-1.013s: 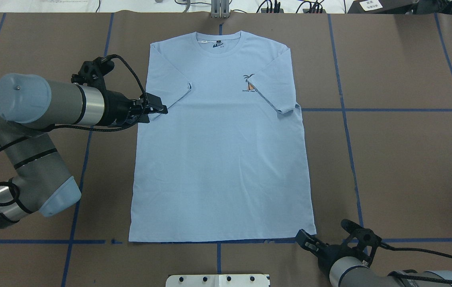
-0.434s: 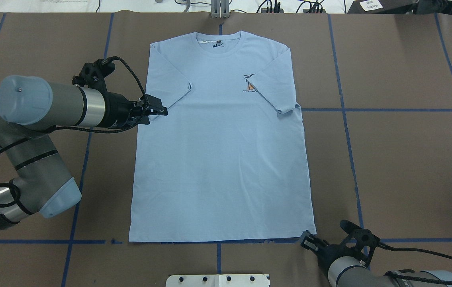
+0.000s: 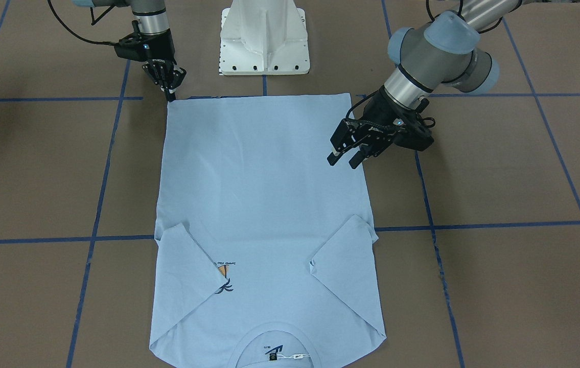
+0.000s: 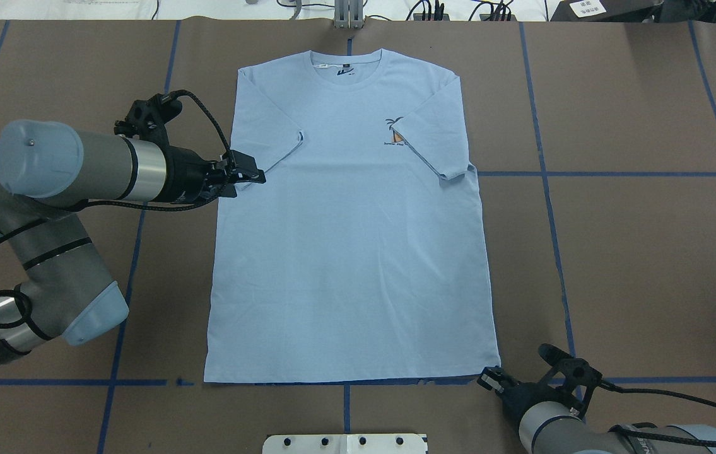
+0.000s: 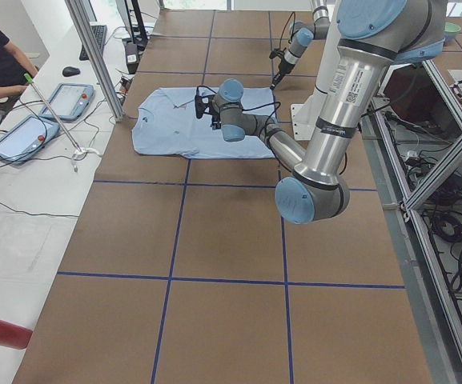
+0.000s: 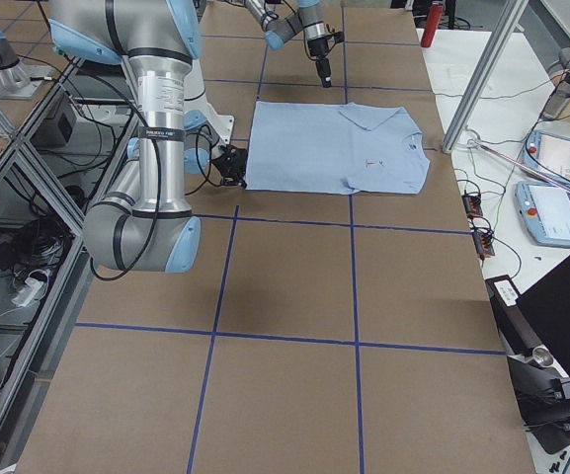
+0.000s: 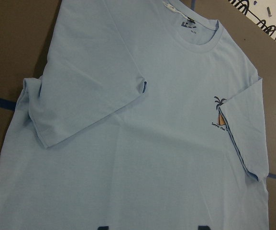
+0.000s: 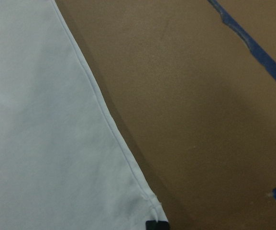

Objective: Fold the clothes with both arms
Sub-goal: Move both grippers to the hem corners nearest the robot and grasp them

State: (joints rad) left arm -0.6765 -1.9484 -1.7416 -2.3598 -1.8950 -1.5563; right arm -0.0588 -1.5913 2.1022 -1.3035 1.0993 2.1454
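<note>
Starting at the left gripper [image 3: 342, 162], we see its two fingers [image 3: 333, 155] spread well apart with nothing between them. In the left wrist view their tips show apart along the middle part of the bottom edge. Reading the overhead view as a clock face centred on the T-shirt [image 4: 351, 252], this gripper hangs at about 10 o'clock. It is over the shirt's side edge, just beside the cuff of the near sleeve [image 4: 266, 135], and appears raised off the cloth. The left arm [image 4: 80, 164] reaches in behind it from 9 o'clock.

The right gripper [image 3: 171, 94] points down at the hem corner at about 5 o'clock. Its fingers are drawn close together, and one black fingertip [image 8: 157, 224] sits right at the corner's seam in the right wrist view. Whether cloth is pinched between them, we cannot tell. The right arm [image 4: 559, 429] comes in low from 5 o'clock.

The light blue shirt lies flat and face up on the brown table [image 4: 635, 252], collar at 12 o'clock and hem at 6 o'clock. Both short sleeves are folded inward over the chest. The far sleeve [image 4: 436, 135], at 2 o'clock, covers part of the palm-tree print [image 4: 395, 129] (only its upper fronds and an orange sliver show). The neck label [image 4: 345, 71] sits inside the collar. Blue tape lines [image 4: 547, 208] cross the table, and the white pedestal base [image 3: 264, 36] stands at 6 o'clock, just beyond the hem.
</note>
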